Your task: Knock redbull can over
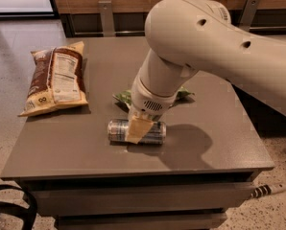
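The redbull can (120,131) lies on its side on the grey table (66,147), near the front middle, its length running left to right. My gripper (138,128) hangs from the big white arm directly over the middle of the can, with a tan finger (136,129) across the can's front. The rest of the gripper is hidden by the wrist.
A brown-and-tan snack bag (54,80) lies flat at the table's left. A green chip bag (124,97) lies behind the can, mostly hidden by the arm. The table's front edge is close to the can. Part of a black chair frame shows at lower left.
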`<state>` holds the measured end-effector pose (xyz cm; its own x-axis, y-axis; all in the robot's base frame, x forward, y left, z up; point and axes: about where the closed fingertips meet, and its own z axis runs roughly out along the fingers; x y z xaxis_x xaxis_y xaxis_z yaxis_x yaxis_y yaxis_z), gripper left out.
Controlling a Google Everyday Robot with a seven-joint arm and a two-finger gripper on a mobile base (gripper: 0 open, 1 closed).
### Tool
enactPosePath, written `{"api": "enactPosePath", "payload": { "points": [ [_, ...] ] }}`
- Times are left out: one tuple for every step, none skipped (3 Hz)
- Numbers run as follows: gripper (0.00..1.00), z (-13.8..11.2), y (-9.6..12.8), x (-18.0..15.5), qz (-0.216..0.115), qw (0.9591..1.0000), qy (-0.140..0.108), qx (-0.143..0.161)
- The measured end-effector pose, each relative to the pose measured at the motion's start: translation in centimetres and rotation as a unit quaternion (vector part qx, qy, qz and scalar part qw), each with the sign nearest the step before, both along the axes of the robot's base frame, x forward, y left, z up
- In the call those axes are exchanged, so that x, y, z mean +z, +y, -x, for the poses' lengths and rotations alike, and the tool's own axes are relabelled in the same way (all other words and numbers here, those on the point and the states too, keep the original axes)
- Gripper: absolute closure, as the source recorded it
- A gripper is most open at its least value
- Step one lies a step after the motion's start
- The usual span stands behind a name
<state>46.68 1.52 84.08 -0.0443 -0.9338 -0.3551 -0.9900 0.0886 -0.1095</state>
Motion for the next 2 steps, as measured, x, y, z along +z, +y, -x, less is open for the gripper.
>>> {"api": "enactPosePath", "payload": {
  "points": [
    [0.53, 0.08, 0.04, 0.15, 0.000, 1.0000, -0.002, 0.001],
    [0.23, 0.20, 0.10, 0.35, 0.001, 1.0000, -0.004, 0.001]
  ]
}}
